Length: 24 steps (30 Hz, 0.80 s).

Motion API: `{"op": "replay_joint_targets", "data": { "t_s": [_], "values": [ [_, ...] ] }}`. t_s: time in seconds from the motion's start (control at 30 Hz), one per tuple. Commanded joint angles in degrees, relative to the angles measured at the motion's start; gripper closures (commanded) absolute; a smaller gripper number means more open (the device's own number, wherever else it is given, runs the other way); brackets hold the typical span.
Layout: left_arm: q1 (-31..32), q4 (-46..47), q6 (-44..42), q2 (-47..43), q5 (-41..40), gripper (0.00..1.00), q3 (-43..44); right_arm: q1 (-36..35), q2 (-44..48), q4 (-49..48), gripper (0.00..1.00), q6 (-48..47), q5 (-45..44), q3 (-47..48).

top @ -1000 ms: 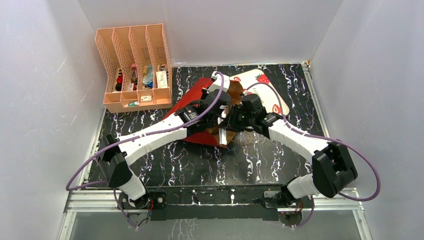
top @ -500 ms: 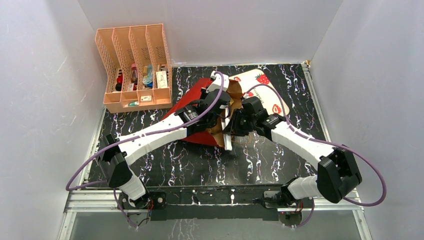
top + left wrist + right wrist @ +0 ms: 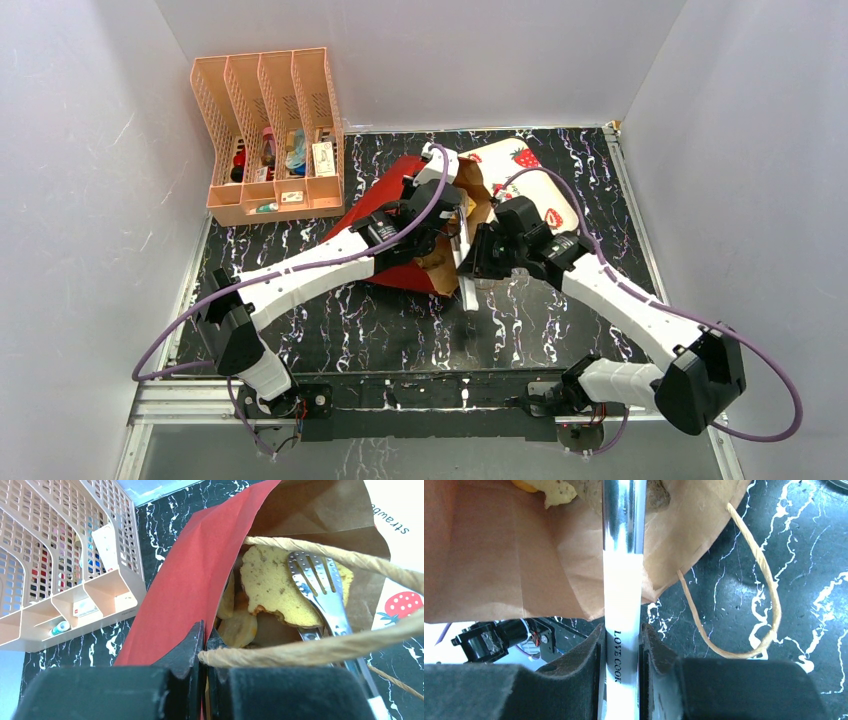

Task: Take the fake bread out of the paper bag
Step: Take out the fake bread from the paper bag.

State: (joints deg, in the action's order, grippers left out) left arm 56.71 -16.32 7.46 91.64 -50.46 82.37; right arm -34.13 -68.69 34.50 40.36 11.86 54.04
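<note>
The paper bag [image 3: 372, 218] lies on its side, red outside, brown inside, mouth facing right. My left gripper [image 3: 443, 222] is shut on the bag's upper rim [image 3: 200, 570] where the tan cord handle [image 3: 300, 650] is fixed, and holds the mouth open. My right gripper [image 3: 478, 256] is shut on the white handle of silver tongs [image 3: 623, 555]. The tongs' slotted head [image 3: 320, 587] lies on a yellow fake bread slice [image 3: 272, 585] inside the bag. More tan bread pieces [image 3: 237, 630] lie deeper in. My left gripper [image 3: 206, 635] and right gripper [image 3: 622, 640] both show shut.
A peach slotted organiser [image 3: 270, 135] with small items stands at the back left. A strawberry-printed mat [image 3: 520, 165] lies behind the bag's mouth. The bag's other cord handle [image 3: 764, 590] loops loose on the black marbled table. White walls enclose three sides.
My right arm has drawn back toward the near right, pulling the tongs partly outward from the bag's mouth. The left gripper has kept its hold on the rim.
</note>
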Motion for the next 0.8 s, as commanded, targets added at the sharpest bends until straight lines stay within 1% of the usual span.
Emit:
{"op": "replay_joint_targets", "data": {
  "t_s": [0.0, 0.13, 0.4, 0.77],
  "values": [
    [-0.6, 2.6, -0.9, -1.3, -2.1, 1.00, 0.0, -0.4, 4.3, 1.7, 1.00, -1.7, -0.8, 4.1],
    [-0.9, 2.6, -1.3, -0.2, -1.5, 1.00, 1.2, -0.5, 6.4, 4.5, 1.00, -2.2, -1.3, 4.4],
    [-2.2, -1.8, -1.6, 2.5, -0.1, 1.00, 5.8, -0.5, 11.5, 8.6, 1.00, -1.6, -1.9, 3.8],
    [-5.3, -2.3, 1.6, -0.4, 4.1, 1.00, 0.7, -0.6, 17.4, 14.5, 1.00, 3.1, -4.7, 6.2]
  ]
}}
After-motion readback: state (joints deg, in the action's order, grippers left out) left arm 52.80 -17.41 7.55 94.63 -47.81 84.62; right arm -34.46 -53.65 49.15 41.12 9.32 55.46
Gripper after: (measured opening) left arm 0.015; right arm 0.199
